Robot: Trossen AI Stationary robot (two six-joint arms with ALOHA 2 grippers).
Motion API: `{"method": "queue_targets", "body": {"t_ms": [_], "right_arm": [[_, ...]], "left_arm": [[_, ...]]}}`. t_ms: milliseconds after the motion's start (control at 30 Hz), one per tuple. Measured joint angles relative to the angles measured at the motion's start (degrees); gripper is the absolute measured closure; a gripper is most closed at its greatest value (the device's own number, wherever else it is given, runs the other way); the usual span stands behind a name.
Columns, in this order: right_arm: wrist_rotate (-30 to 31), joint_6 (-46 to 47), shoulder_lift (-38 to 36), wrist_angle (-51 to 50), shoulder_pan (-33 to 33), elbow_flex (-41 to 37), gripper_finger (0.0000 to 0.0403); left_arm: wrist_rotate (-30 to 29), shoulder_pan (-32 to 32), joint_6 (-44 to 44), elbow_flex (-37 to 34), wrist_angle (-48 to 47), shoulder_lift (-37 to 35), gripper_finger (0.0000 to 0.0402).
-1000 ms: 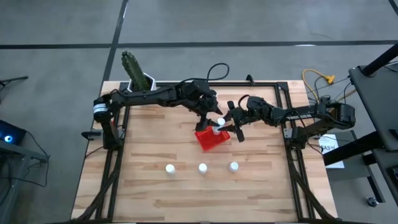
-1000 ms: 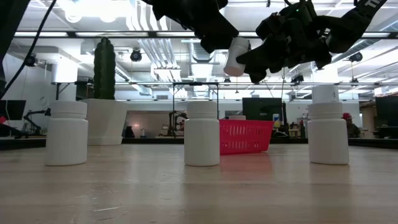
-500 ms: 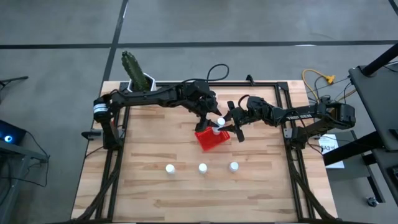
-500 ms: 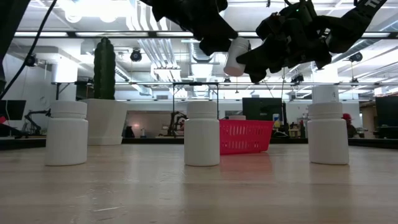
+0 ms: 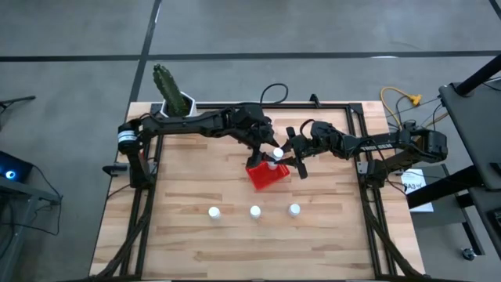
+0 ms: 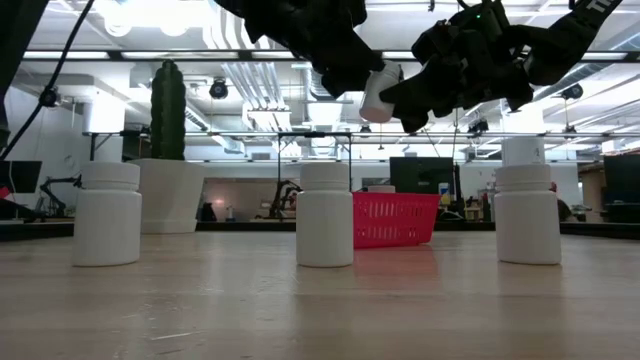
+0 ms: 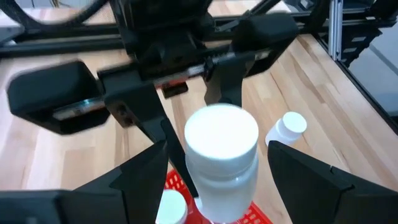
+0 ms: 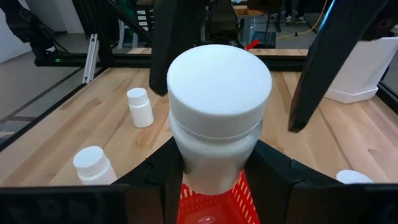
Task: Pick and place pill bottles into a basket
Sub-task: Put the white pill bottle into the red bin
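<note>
A white pill bottle [image 5: 275, 154] hangs in the air over the red basket [image 5: 264, 175], with my right gripper [image 5: 283, 157] shut on it. My left gripper [image 5: 272, 149] is open, with one finger on each side of the bottle's cap [image 7: 221, 134]; I cannot tell whether they touch it. At least one more bottle [image 7: 171, 205] stands inside the basket. Three more bottles [image 5: 214, 211] [image 5: 255, 211] [image 5: 294, 209] stand upright in a row on the table, nearer the front edge. My right gripper pinches the bottle's body below the cap [image 8: 214, 158] between its two fingers [image 8: 158, 174]. The fingers come nearly level from the table's right. The bottle is lifted clear above the basket [image 8: 211, 199], roughly upright with its cap [image 8: 219, 74] uppermost.
A white pot with a green cactus [image 5: 174, 95] stands at the table's far left corner. Black frame rails [image 5: 356, 117] run along the far and side edges. Bare wood lies in front of the bottle row [image 5: 258, 251].
</note>
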Motion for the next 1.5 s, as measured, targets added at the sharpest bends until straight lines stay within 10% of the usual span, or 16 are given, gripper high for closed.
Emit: {"method": "queue_targets", "body": {"t_ms": [1500], "right_arm": [[0.01,0.4,-0.09,0.26,0.02,0.08,0.0268]], "left_arm": [[-0.07,-1.29,0.39,0.2,2.83,1.53,0.0227]]}}
